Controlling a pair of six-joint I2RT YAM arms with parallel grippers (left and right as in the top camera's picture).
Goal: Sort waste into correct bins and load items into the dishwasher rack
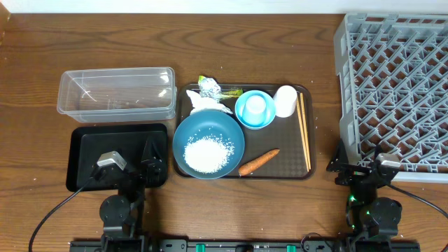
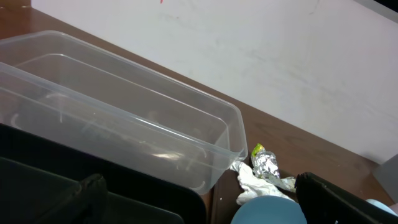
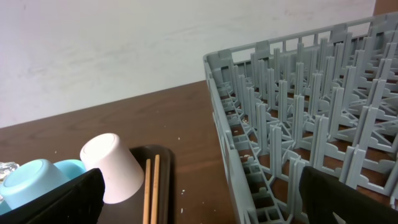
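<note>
On the brown serving tray a big dark-blue bowl (image 1: pixel 208 133) holds white rice (image 1: pixel 208 154). Beside it lie a carrot piece (image 1: pixel 259 162), crumpled tissue (image 1: pixel 205 105) (image 2: pixel 254 180) and a foil wrapper (image 1: pixel 210 87) (image 2: pixel 267 165). A small light-blue bowl (image 1: pixel 241 115) carries a pale-blue cup (image 1: pixel 255 105). The white cup (image 1: pixel 285 100) (image 3: pixel 115 165) stands upside down next to the chopsticks (image 1: pixel 304 129) (image 3: pixel 151 193). The grey dishwasher rack (image 1: pixel 395 91) (image 3: pixel 298 124) is at the right. My left gripper (image 1: pixel 136 164) (image 2: pixel 205 205) hangs open over the black tray (image 1: pixel 80 140). My right gripper (image 1: pixel 358 171) (image 3: pixel 199 199) is open at the rack's near left corner.
The clear tub (image 1: pixel 115 93) (image 2: pixel 118 118) stands behind the black tray, left of the brown serving tray (image 1: pixel 280 168). The rack fills the table's right side up to the back edge. A white wall runs behind the table.
</note>
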